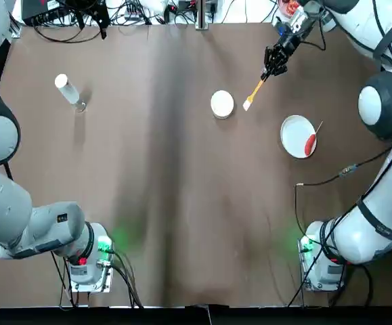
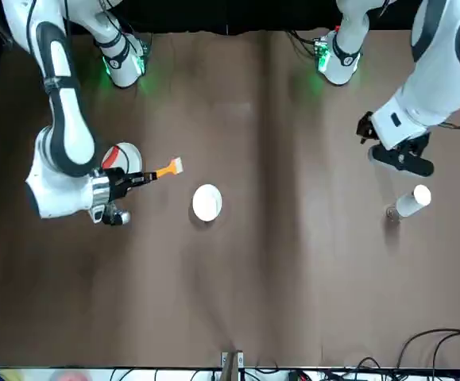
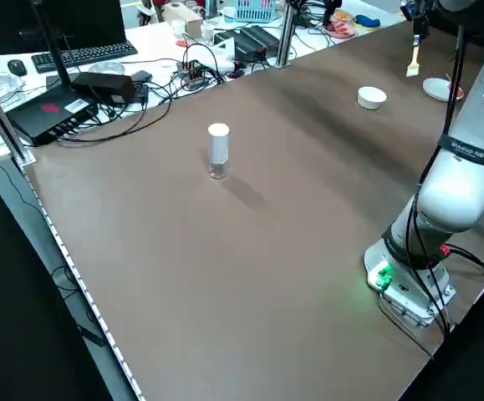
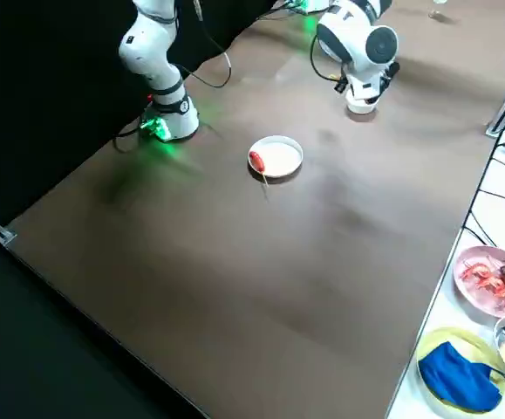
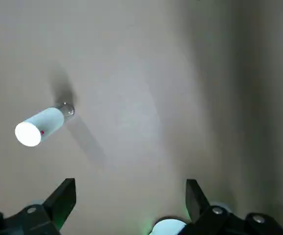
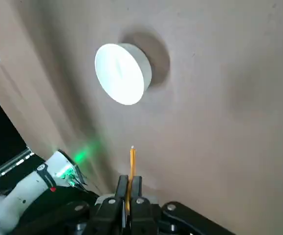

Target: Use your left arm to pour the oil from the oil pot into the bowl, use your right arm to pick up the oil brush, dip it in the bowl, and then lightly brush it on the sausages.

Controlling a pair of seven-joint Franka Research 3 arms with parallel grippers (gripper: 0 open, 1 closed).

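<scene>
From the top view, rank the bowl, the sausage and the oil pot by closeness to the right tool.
Right tool, shut on the oil brush:
1. Bowl, just toward the table's middle.
2. Sausage, on the plate nearer the right base.
3. Oil pot, far across on the left side.

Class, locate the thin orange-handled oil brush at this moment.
The thin orange-handled oil brush hangs above the table, clamped in the right gripper. In the top view its pale bristle end points down beside the small round white bowl.
</scene>
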